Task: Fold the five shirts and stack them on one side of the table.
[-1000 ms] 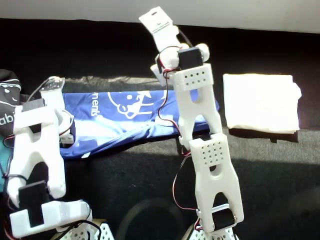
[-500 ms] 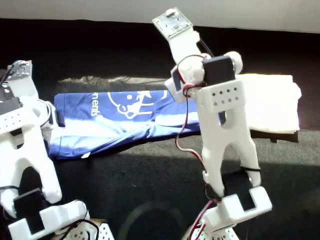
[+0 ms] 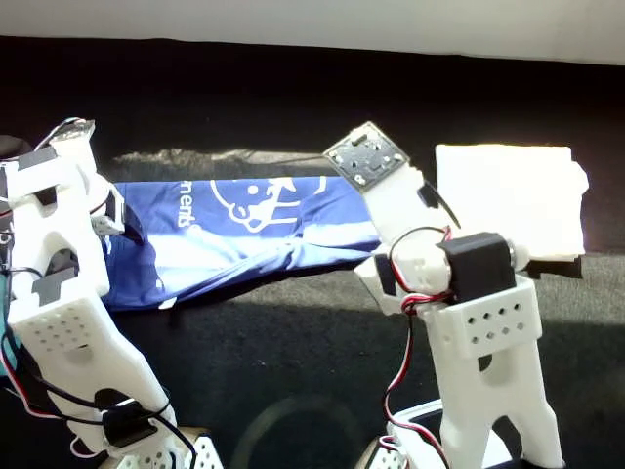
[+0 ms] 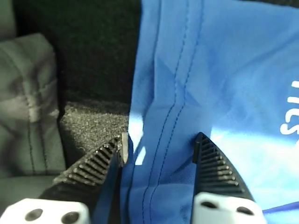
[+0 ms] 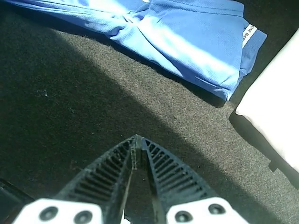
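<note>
Blue knit, thin and limp. The blue shirt [image 3: 234,230] lies as a long folded strip on the dark table cover [image 3: 293,332], creased along its length.

- Left gripper [image 4: 161,140]: fingers spread and straddling the shirt's stitched side seam. One toothed finger sits at the cloth's outer edge, with bare cover just outside it. The other sits over the blue panel. The seam runs up through the gap and on past the fingertips. Whether the pads press the cloth, I cannot tell. A grey garment [image 4: 28,102] lies outside the outer finger, apart from the blue.
- Right gripper [image 5: 138,140]: fingers pressed together, holding nothing, bare cover beneath the tips. The strip's other end, with its small label tag [image 5: 250,35], lies well ahead of the fingertips. The white folded shirt [image 5: 275,107] lies ahead and off to one side, just beside that end.

Handling, as judged:
- Light, soft and without stiffness, so it will sag and trail from any single hold.
- The weave looks smooth, so the stacked layers may slide apart.
- Best hold is the doubled seam or an end corner, pinched through every layer.
- A hold on the top layer alone would likely peel the fold open.
</note>
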Controlling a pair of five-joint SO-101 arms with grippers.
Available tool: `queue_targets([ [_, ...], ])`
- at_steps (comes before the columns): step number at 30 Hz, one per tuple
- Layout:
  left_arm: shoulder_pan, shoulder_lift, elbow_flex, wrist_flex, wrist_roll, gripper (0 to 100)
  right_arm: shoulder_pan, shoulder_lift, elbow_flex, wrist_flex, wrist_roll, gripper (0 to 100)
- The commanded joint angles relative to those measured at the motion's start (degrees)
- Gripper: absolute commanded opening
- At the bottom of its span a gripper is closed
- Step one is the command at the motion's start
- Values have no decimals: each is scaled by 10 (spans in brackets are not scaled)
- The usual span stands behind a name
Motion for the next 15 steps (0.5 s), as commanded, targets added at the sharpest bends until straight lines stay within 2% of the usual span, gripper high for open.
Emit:
queue_targets([
  [1, 8, 39, -76, 28, -3, 234, 23, -36, 22, 3, 5, 6],
  [7, 5, 106, -139, 66, -3, 234, 65, -42, 41, 3, 5, 6],
  [15, 7, 125, -161, 82, -3, 233, 66, -43, 39, 3, 5, 6],
])
